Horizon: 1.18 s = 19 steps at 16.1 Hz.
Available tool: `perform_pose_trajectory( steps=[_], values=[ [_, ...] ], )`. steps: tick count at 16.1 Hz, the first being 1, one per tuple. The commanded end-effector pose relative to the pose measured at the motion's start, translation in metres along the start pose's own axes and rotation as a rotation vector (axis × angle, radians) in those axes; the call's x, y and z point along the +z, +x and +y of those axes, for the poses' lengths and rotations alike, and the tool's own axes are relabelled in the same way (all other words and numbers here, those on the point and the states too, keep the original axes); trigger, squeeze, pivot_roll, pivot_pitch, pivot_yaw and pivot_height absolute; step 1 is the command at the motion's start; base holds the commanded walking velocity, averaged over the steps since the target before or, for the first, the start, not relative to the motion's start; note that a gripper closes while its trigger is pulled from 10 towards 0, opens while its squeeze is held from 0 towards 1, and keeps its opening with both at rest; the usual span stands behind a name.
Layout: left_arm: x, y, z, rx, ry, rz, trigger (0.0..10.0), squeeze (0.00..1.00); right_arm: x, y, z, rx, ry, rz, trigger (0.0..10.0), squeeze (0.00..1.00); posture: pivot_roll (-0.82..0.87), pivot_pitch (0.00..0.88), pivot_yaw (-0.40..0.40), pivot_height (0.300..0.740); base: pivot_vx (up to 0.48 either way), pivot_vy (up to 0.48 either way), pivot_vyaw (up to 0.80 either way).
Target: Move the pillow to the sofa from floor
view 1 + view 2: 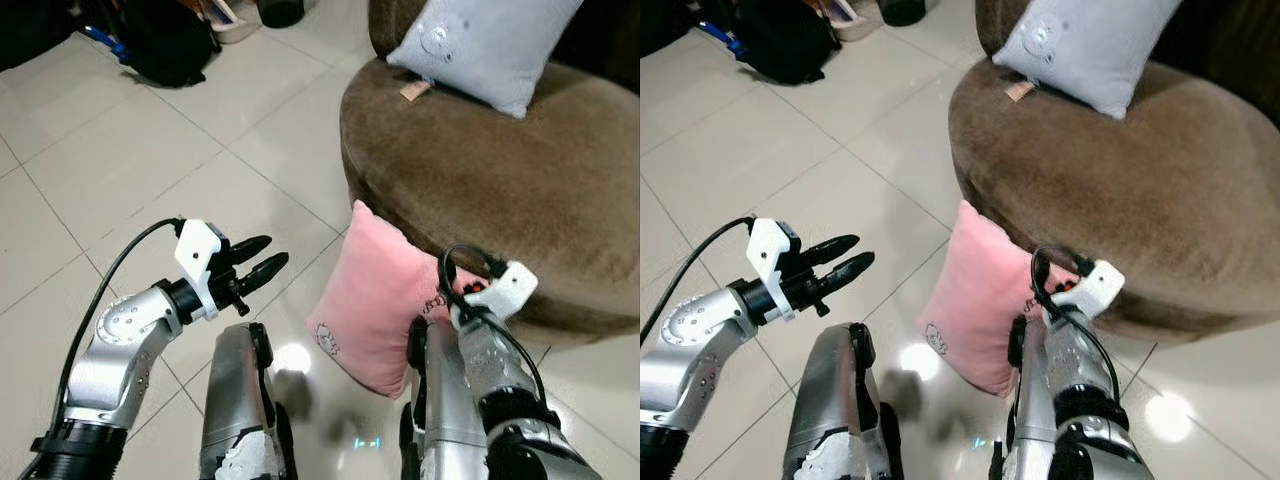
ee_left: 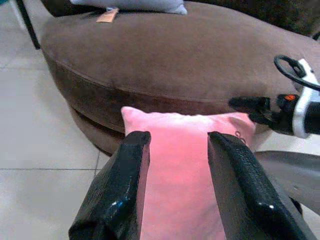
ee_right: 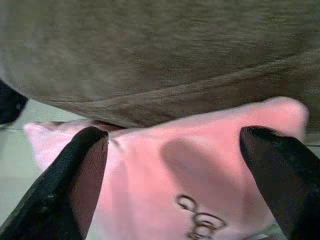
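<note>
No legible text, brand or number anywhere. On the pink pillow (image 1: pixel 370 300), a small dark printed motif near the lower corner and another dark curly mark at the edge nearest the right gripper (image 3: pixel 175 175), seen close in the right wrist view, neither readable as letters. On the grey pillow (image 1: pixel 485 45) lying on the brown sofa (image 1: pixel 500 190), a pale round emblem and an orange tag, both too small to read.

Two pillows: one pink pillow (image 1: pixel 370 300) on the floor (image 1: pixel 150 150) between the left end effector (image 1: pixel 262 262) and the right end effector (image 2: pixel 250 107), and one grey pillow (image 1: pixel 485 45) beyond them on the one brown sofa (image 1: pixel 500 190). One black bag (image 1: pixel 165 40) lies far past the left end effector.
</note>
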<state>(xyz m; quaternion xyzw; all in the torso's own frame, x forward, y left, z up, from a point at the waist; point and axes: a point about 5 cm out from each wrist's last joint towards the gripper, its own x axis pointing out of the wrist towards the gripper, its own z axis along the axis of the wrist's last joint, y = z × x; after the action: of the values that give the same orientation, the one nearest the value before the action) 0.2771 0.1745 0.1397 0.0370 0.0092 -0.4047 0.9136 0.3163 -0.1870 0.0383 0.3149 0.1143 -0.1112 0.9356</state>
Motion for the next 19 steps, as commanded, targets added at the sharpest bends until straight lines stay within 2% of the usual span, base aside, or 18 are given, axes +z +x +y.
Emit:
perform_pose_trajectory(
  steps=[1,3,4,5,6,7,9,12,13,15,16,17,19],
  values=[
    [-0.001,-0.004,-0.001,-0.019,0.001,0.034,10.0,0.0,-0.012,-0.001,0.002,-0.001,-0.007,0.04,10.0,1.0,0.17,0.274,0.121,0.501,0.0,0.0,0.0],
    [0.0,-0.003,-0.002,-0.033,0.003,0.049,10.0,0.0,-0.017,0.001,0.005,-0.027,-0.055,0.064,10.0,1.0,0.18,0.277,0.119,0.501,0.0,0.0,0.0],
    [0.003,-0.002,-0.006,-0.049,-0.01,0.052,10.0,0.0,-0.019,0.002,0.008,-0.039,-0.069,0.065,10.0,0.36,0.2,0.281,0.118,0.501,0.0,0.0,0.0],
    [0.004,-0.002,-0.008,-0.054,-0.012,0.056,10.0,0.0,-0.02,0.003,0.008,-0.053,-0.088,0.063,10.0,0.0,0.2,0.281,0.118,0.501,0.0,0.0,0.0],
    [0.004,-0.004,-0.009,-0.054,-0.006,0.074,10.0,0.0,-0.019,0.003,0.007,-0.089,-0.147,0.053,10.0,0.0,0.21,0.281,0.119,0.501,0.0,0.0,0.0],
    [-0.007,-0.007,-0.007,-0.031,0.0,0.101,10.0,0.0,-0.014,0.004,0.006,-0.104,-0.162,0.021,10.0,0.0,0.21,0.281,0.119,0.501,0.0,0.0,0.0],
    [-0.017,-0.008,-0.009,-0.023,-0.005,0.129,10.0,0.0,-0.005,0.005,0.0,-0.137,-0.131,-0.032,10.0,0.0,0.21,0.28,0.117,0.501,0.0,0.0,0.0],
    [-0.044,0.01,-0.039,-0.037,-0.036,0.159,10.0,0.0,-0.002,0.003,-0.02,-0.243,-0.211,0.001,10.0,0.0,0.23,0.275,0.114,0.501,0.0,0.0,0.0],
    [-0.05,0.018,-0.054,-0.045,-0.04,0.159,10.0,0.0,-0.001,0.002,-0.027,-0.274,-0.217,0.01,10.0,0.0,0.23,0.275,0.114,0.501,0.0,0.0,0.0],
    [-0.056,0.031,-0.082,-0.06,-0.047,0.153,10.0,0.0,-0.003,0.002,-0.031,-0.274,-0.185,0.035,10.0,0.0,0.22,0.27,0.114,0.501,0.0,0.0,0.0],
    [-0.056,0.041,-0.104,-0.073,-0.052,0.145,10.0,0.0,-0.008,0.001,-0.028,-0.255,-0.138,0.05,10.0,0.0,0.22,0.269,0.114,0.501,0.0,0.0,0.0],
    [-0.055,0.049,-0.119,-0.077,-0.051,0.139,10.0,0.0,-0.011,0.001,-0.025,-0.239,-0.114,0.056,10.0,0.0,0.23,0.267,0.116,0.501,0.0,0.0,0.0],
    [-0.049,0.076,-0.173,-0.095,-0.053,0.121,10.0,0.0,-0.02,0.002,-0.011,-0.181,-0.012,0.053,10.0,0.0,0.24,0.268,0.115,0.501,0.0,0.0,0.0]
  ],
)
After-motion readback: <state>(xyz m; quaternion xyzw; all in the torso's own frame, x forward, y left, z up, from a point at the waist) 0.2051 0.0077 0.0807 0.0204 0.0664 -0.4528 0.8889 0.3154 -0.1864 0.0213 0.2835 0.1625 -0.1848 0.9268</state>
